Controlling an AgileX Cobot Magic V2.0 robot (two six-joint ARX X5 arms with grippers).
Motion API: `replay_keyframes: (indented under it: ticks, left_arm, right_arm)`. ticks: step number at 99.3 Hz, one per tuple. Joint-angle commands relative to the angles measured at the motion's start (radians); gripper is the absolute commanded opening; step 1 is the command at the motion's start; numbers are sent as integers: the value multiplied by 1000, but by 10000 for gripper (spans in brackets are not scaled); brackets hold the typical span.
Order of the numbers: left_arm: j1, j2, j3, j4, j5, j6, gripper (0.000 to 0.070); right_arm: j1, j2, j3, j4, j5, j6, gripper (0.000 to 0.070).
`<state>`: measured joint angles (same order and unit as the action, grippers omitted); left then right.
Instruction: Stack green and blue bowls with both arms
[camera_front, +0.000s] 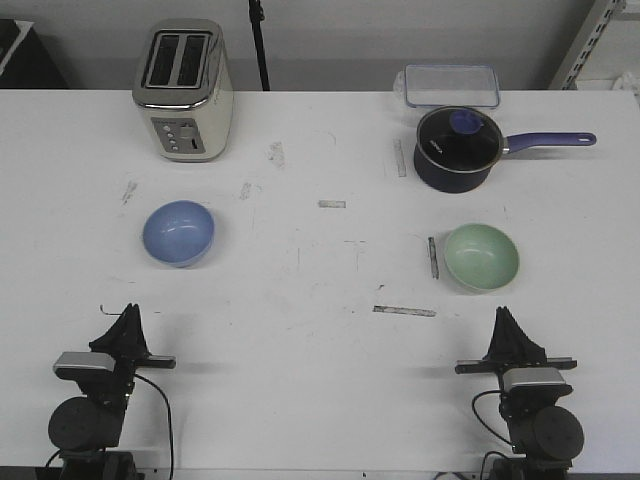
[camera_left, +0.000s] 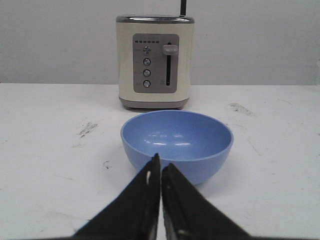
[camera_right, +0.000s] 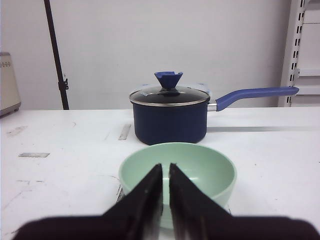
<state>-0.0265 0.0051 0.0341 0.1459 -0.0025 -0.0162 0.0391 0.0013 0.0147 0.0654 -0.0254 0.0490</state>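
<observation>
Nothing looks stacked yet: the blue bowl (camera_front: 178, 232) sits left, the green bowl (camera_front: 481, 256) well apart on the right, and the left gripper (camera_front: 128, 318) and right gripper (camera_front: 506, 322) rest closed and empty near the table's front edge.

White scuffed desk (camera_front: 320, 300). On it: toaster (camera_front: 185, 90) far left; blue bowl (camera_front: 178, 233) left; green bowl (camera_front: 481, 257) right; lidded saucepan (camera_front: 458, 148) and clear container (camera_front: 451, 86) far right.
</observation>
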Motion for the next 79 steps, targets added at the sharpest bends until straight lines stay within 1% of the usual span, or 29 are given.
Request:
replay_keyframes:
  ticks: [1, 15, 30, 38, 57, 79]
  left_arm:
    - [2, -2, -22, 13, -2, 1, 2]
    - [2, -2, -22, 13, -2, 1, 2]
    - [2, -2, -22, 13, -2, 1, 2]
    - [2, -2, -22, 12, -2, 1, 2]
    - [2, -2, -22, 13, -2, 1, 2]
    - [2, -2, -22, 13, -2, 1, 2]
  right_arm:
    - [1, 0, -2, 14, -1, 7, 15]
    - [1, 0, 3, 22, -1, 14, 14]
    - [1, 0, 58, -7, -1, 11, 12]
    - [1, 1, 105, -41, 0, -8, 10]
    - [1, 50, 233, -130, 2, -94, 10]
    - [1, 228, 400, -195, 2, -128, 10]
